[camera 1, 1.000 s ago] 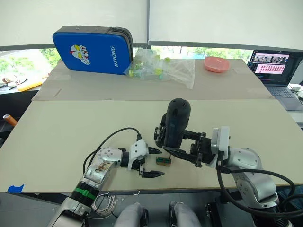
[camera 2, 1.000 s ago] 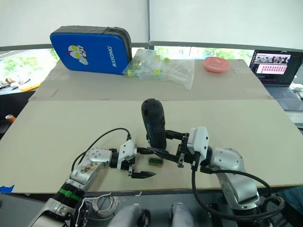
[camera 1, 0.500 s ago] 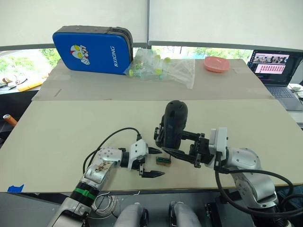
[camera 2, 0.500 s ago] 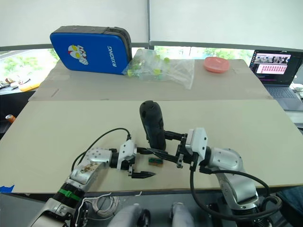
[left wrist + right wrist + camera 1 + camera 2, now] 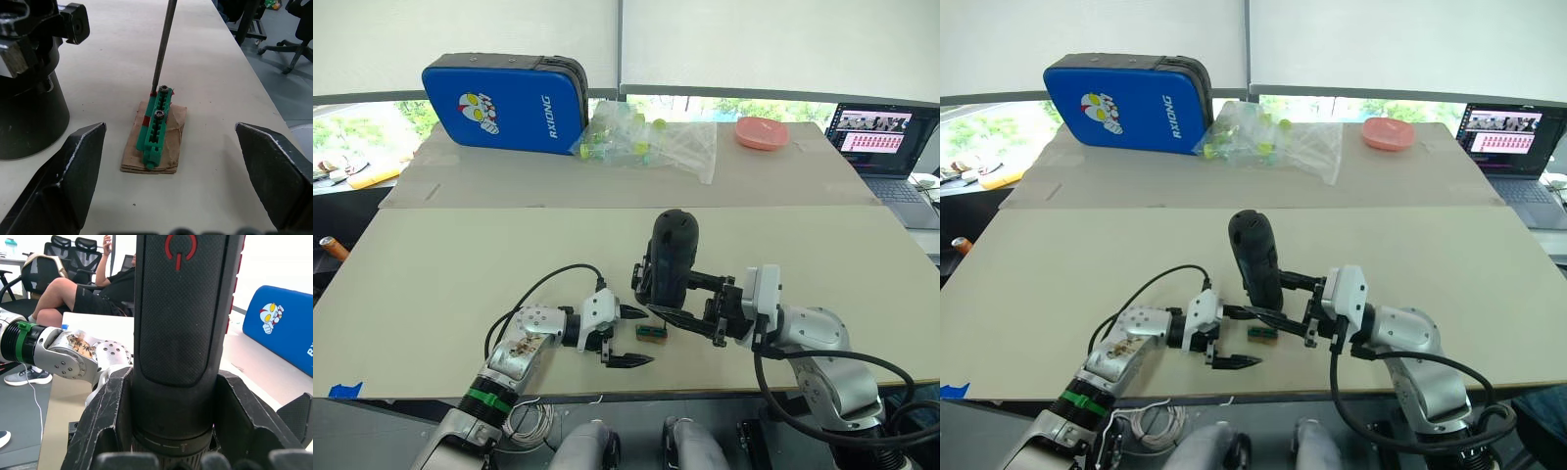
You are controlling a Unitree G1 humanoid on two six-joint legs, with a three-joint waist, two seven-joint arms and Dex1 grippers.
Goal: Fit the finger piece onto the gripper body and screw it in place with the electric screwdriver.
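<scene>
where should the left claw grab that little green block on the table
Across its two long sides, coming in along its length as the left claw already faces it. The green block is narrow, with screws on top, and the screwdriver bit stands over its far end.

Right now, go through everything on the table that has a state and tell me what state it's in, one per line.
electric screwdriver: upright, bit tip at a screw on the green block
right gripper: shut on the electric screwdriver
left gripper: open, either side of the green block
green block: flat on brown card, two screws on top
blue case: closed, standing on edge
laptop: open, screen lit
</scene>
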